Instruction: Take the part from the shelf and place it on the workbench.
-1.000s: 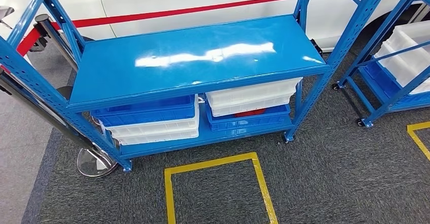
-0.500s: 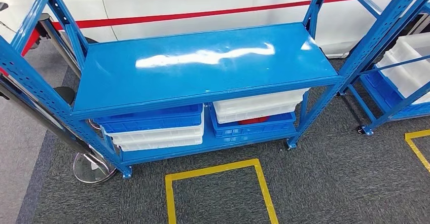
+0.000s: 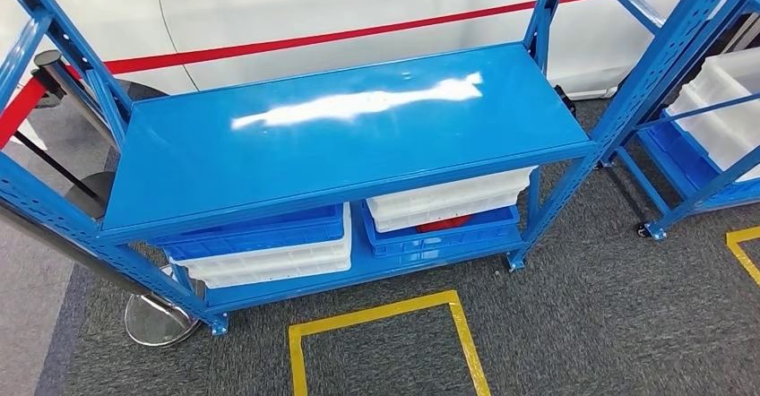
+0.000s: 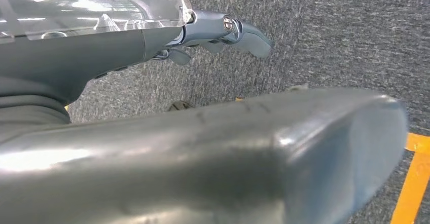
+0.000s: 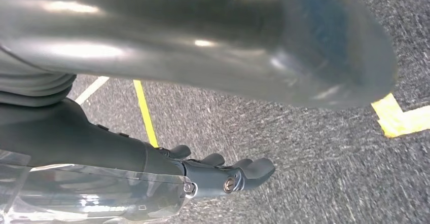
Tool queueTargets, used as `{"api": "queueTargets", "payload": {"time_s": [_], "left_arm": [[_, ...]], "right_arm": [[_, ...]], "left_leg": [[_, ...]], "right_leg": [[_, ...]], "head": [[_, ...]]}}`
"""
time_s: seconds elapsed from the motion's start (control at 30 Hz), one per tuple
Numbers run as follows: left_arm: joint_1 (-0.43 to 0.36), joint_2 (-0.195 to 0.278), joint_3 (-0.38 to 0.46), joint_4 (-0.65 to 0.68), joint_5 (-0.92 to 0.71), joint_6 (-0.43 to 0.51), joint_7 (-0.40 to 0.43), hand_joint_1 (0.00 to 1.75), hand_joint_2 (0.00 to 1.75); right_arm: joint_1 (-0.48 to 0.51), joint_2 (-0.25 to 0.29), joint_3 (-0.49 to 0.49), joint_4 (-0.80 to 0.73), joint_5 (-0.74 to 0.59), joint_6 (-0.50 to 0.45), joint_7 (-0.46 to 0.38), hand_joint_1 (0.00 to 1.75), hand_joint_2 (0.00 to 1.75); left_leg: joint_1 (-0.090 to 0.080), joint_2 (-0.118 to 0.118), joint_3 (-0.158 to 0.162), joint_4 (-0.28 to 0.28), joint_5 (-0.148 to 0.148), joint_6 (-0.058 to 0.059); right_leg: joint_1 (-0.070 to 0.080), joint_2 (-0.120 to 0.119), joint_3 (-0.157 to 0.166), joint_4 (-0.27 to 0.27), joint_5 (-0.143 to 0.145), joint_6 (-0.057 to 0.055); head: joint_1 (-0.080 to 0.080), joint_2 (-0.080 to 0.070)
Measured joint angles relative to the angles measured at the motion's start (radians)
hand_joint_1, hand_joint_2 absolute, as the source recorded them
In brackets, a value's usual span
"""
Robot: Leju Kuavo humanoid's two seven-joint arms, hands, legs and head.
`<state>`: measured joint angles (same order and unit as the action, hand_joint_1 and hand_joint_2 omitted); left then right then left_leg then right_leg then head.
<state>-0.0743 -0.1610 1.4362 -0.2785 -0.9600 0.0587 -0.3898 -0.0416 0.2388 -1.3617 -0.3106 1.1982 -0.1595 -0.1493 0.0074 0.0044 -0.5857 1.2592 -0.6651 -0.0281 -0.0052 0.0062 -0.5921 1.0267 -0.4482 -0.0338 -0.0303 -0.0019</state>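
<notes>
A blue metal shelf (image 3: 341, 145) stands in front of me in the head view, and its shiny top board is bare. On its lower level sit stacked blue and white bins (image 3: 264, 244) on the left. To their right, white bins (image 3: 444, 201) rest in a blue bin (image 3: 439, 235) with something red (image 3: 445, 224) showing inside. My left hand (image 4: 127, 46) hangs over grey carpet with its fingers (image 4: 238, 31) stretched out and nothing in them. My right hand (image 5: 127, 153) hangs the same way, its fingers (image 5: 248, 171) straight and holding nothing.
A second blue shelf (image 3: 668, 51) with white bins (image 3: 726, 100) stands at the right. A white car (image 3: 314, 2) with a red stripe is behind the shelves. A yellow tape square (image 3: 385, 311) marks the carpet. A barrier post's round base (image 3: 157, 320) sits at the left.
The whole head picture has shifted a little, so the camera has moved; the shelf now sits slightly further left and lower. Nothing on the shelf has moved.
</notes>
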Motion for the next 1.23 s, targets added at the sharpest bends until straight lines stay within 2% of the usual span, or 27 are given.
{"api": "queueTargets", "payload": {"time_s": [0.03, 0.1, 0.13, 0.2, 0.23, 0.3, 0.33, 0.37, 0.43, 0.47, 0.53, 0.6, 0.63, 0.67, 0.7, 0.73, 0.77, 0.8, 0.83, 0.97, 1.1, 1.23], "left_arm": [[0.001, 0.000, -0.001, 0.000, -0.003, 0.001, 0.000, 0.00, 0.00], [0.002, 0.000, -0.002, 0.000, -0.009, 0.004, 0.001, 0.00, 0.00], [0.001, 0.000, -0.002, 0.000, -0.012, 0.006, 0.001, 0.00, 0.00], [0.000, 0.000, -0.003, 0.000, -0.013, 0.010, 0.004, 0.00, 0.00], [0.001, 0.001, -0.003, 0.000, -0.014, 0.012, 0.006, 0.00, 0.00], [0.002, 0.000, -0.003, -0.001, -0.014, 0.016, 0.011, 0.00, 0.00], [0.002, 0.000, -0.003, -0.001, -0.014, 0.017, 0.012, 0.00, 0.00], [0.001, -0.001, -0.003, -0.001, -0.014, 0.019, 0.013, 0.00, 0.00], [0.000, -0.001, -0.003, -0.001, -0.014, 0.021, 0.015, 0.00, 0.00], [0.000, -0.001, -0.003, -0.001, -0.014, 0.023, 0.018, 0.00, 0.00], [0.000, -0.001, -0.003, -0.001, -0.014, 0.027, 0.022, 0.00, 0.00], [0.000, -0.001, -0.003, -0.001, -0.014, 0.028, 0.024, 0.00, 0.00], [0.000, -0.001, -0.003, -0.001, -0.014, 0.031, 0.027, 0.00, 0.00], [0.000, -0.001, -0.003, -0.001, -0.016, 0.039, 0.037, 0.00, 0.00], [-0.001, 0.000, -0.003, -0.002, -0.018, 0.048, 0.047, 0.00, 0.00], [-0.002, 0.001, -0.003, -0.002, -0.021, 0.057, 0.057, 0.00, 0.44], [-0.003, 0.002, -0.003, -0.003, -0.023, 0.065, 0.065, 0.00, 0.87], [-0.004, 0.002, -0.004, -0.004, -0.024, 0.068, 0.067, 0.00, 1.31], [-0.005, 0.002, -0.004, -0.004, -0.024, 0.071, 0.069, 0.00, 1.75], [-0.006, 0.002, -0.004, -0.005, -0.024, 0.080, 0.077, 0.00, 1.75], [-0.005, 0.002, -0.014, -0.005, -0.024, 0.089, 0.086, 0.00, 1.75], [0.001, 0.004, -0.069, -0.007, 0.010, 0.089, 0.101, 0.00, 1.75]], "right_arm": [[0.000, 0.000, 0.000, 0.000, 0.002, 0.000, 0.000, 0.00, 0.00], [0.000, 0.000, 0.000, 0.000, 0.004, 0.000, 0.000, 0.00, 0.00], [0.000, 0.000, 0.000, 0.000, 0.006, 0.000, 0.000, 0.00, 0.00], [-0.001, 0.001, 0.000, 0.000, 0.008, 0.000, 0.001, 0.00, 0.00], [-0.002, 0.001, 0.000, 0.000, 0.009, 0.000, 0.001, 0.00, 0.44], [-0.003, 0.001, -0.001, 0.000, 0.009, -0.001, 0.002, 0.00, 1.31], [-0.003, 0.001, -0.002, 0.000, 0.008, -0.001, 0.003, 0.00, 1.75], [-0.003, 0.000, -0.002, 0.000, 0.008, -0.002, 0.004, 0.00, 1.75], [-0.003, 0.000, -0.003, 0.000, 0.007, -0.003, 0.010, 0.00, 1.75], [-0.003, 0.000, -0.003, 0.000, 0.008, -0.004, 0.015, 0.00, 1.75], [-0.003, 0.000, -0.003, 0.000, 0.009, -0.005, 0.024, 0.00, 1.75], [-0.003, 0.000, -0.003, 0.000, 0.009, -0.006, 0.026, 0.00, 1.75], [-0.003, 0.000, -0.003, 0.000, 0.009, -0.007, 0.028, 0.00, 1.31], [-0.004, 0.000, -0.005, 0.000, 0.008, -0.007, 0.029, 0.00, 0.87], [-0.006, 0.001, -0.007, 0.001, 0.006, -0.007, 0.031, 0.00, 0.44], [-0.008, 0.002, -0.009, 0.002, 0.005, -0.007, 0.033, 0.00, 0.00], [-0.010, 0.002, -0.011, 0.003, 0.003, -0.006, 0.032, 0.00, 0.00], [-0.011, 0.003, -0.012, 0.003, 0.004, -0.005, 0.033, 0.00, 0.00], [-0.011, 0.002, -0.013, 0.003, 0.005, -0.005, 0.033, 0.00, 0.00], [-0.011, 0.002, -0.017, 0.003, 0.009, -0.002, 0.033, 0.00, 1.75], [-0.011, 0.001, -0.014, 0.003, 0.012, -0.008, 0.053, 0.00, 1.75], [-0.007, -0.006, 0.029, 0.003, -0.022, -0.012, 0.073, 0.00, 1.75]], "left_leg": [[0.002, 0.000, 0.000, -0.027, 0.029, -0.001], [0.003, 0.000, 0.035, -0.151, 0.118, 0.005], [0.000, 0.000, 0.050, -0.204, 0.142, 0.010], [-0.007, 0.000, 0.058, -0.246, 0.149, 0.023], [-0.010, 0.000, 0.055, -0.245, 0.148, 0.030], [-0.005, 0.001, 0.061, -0.258, 0.177, 0.045], [-0.002, 0.002, 0.065, -0.266, 0.187, 0.051], [0.001, 0.004, 0.067, -0.273, 0.194, 0.056], [0.002, 0.006, 0.065, -0.275, 0.198, 0.062], [0.001, 0.007, 0.063, -0.274, 0.198, 0.063], [0.001, 0.008, 0.062, -0.273, 0.197, 0.064], [0.001, 0.007, 0.062, -0.272, 0.197, 0.065], [0.002, 0.007, 0.062, -0.271, 0.196, 0.064], [0.002, 0.006, 0.061, -0.263, 0.189, 0.058], [0.001, 0.005, 0.058, -0.252, 0.180, 0.051], [-0.001, 0.003, 0.056, -0.242, 0.172, 0.044], [-0.002, 0.002, 0.054, -0.234, 0.165, 0.037], [-0.002, 0.002, 0.055, -0.234, 0.164, 0.035], [-0.001, 0.002, 0.056, -0.236, 0.165, 0.034], [0.001, 0.002, 0.060, -0.245, 0.168, 0.027], [0.002, 0.002, 0.061, -0.247, 0.169, 0.025], [0.002, 0.002, 0.060, -0.247, 0.169, 0.024]], "right_leg": [[0.000, 0.001, 0.004, 0.001, -0.003, 0.001], [0.000, 0.004, 0.014, 0.001, -0.008, 0.006], [0.000, 0.005, 0.017, 0.001, -0.009, 0.009], [-0.001, 0.005, 0.019, 0.001, -0.012, 0.020], [-0.001, 0.005, 0.020, -0.001, -0.012, 0.026], [0.001, 0.005, 0.021, 0.003, -0.018, 0.039], [0.001, 0.004, 0.015, 0.020, -0.033, 0.044], [0.001, 0.003, -0.002, 0.058, -0.059, 0.048], [-0.004, 0.001, -0.059, 0.181, -0.129, 0.056], [-0.007, 0.000, -0.087, 0.240, -0.153, 0.062], [-0.011, 0.000, -0.114, 0.297, -0.169, 0.069], [-0.013, 0.000, -0.116, 0.301, -0.166, 0.071], [-0.016, 0.000, -0.107, 0.281, -0.150, 0.075], [-0.023, -0.001, -0.071, 0.208, -0.118, 0.084], [-0.030, -0.001, -0.036, 0.135, -0.084, 0.085], [-0.036, 0.000, -0.001, 0.063, -0.050, 0.087], [-0.038, 0.001, 0.024, 0.009, -0.031, 0.084], [-0.037, 0.003, 0.024, 0.009, -0.028, 0.077], [-0.035, 0.003, 0.024, 0.009, -0.028, 0.077], [-0.031, 0.003, 0.024, 0.009, -0.030, 0.070], [-0.028, 0.003, 0.024, 0.010, -0.031, 0.068], [-0.028, 0.002, 0.024, 0.010, -0.031, 0.068]], "head": [[0.000, 0.000], [0.000, 0.000], [0.000, 0.000], [0.000, 0.000], [0.000, 0.000], [0.001, 0.000], [0.002, 0.000], [0.003, 0.000], [0.005, 0.000], [0.005, 0.000], [0.005, 0.000], [0.005, 0.000], [0.005, 0.000], [0.006, 0.000], [0.005, 0.000], [0.004, 0.000], [0.003, 0.000], [0.002, 0.000], [0.002, 0.000], [0.002, 0.000], [0.002, 0.000], [0.002, 0.000]]}}
